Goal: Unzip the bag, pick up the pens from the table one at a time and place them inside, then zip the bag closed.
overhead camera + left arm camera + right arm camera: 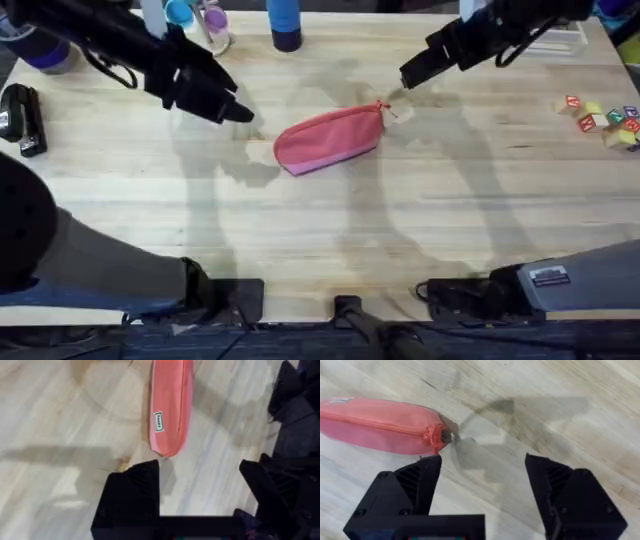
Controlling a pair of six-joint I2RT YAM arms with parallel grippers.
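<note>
At the left of the overhead view, the left gripper is hovering over the table with its fingers spread, just off the left end of the bag, which is lying slantwise near the table's middle and, as far as the views show, looking zipped along its top. To the right, the right gripper is hanging beside the bag's zipper end, its fingers spread wide and gripping nothing.
</note>
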